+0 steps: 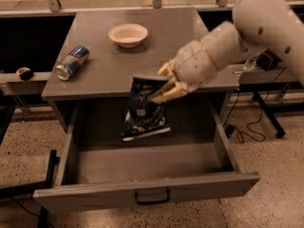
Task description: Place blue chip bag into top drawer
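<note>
The blue chip bag [144, 113] is a crinkled navy foil bag with white lettering. It hangs upright from my gripper [159, 90], which is shut on its upper right edge. The bag's lower part is inside the open top drawer [142, 194], over its back half, apparently still off the drawer floor. The drawer is pulled fully out, a grey metal box with a flat front panel and a small black handle [152, 197]. My arm [223, 46] comes in from the upper right.
On the grey table top [104, 65] a white bowl [128, 34] stands at the back and a blue-and-silver drink can [71, 62] lies on its side at the left. A bottle and cables sit at the right. A black stand is at the lower left.
</note>
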You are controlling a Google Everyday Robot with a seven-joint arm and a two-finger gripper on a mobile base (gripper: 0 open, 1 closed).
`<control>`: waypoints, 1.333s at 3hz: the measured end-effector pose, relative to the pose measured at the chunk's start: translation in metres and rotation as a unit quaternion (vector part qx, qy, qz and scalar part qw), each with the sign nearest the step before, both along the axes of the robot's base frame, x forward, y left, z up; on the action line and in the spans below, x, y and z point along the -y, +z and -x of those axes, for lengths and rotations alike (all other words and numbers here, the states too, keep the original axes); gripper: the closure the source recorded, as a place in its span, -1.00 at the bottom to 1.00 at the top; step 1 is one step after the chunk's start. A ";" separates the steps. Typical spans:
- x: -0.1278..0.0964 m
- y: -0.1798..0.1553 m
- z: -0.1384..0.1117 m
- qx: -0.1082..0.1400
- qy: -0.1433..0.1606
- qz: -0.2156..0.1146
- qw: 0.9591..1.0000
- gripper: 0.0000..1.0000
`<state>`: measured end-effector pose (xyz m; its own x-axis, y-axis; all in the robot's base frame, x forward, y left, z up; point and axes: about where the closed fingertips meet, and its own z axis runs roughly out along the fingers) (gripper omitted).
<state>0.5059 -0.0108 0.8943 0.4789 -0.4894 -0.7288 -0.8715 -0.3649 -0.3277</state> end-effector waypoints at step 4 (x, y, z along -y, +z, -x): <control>0.017 -0.210 0.051 -0.198 -0.122 0.055 0.971 0.62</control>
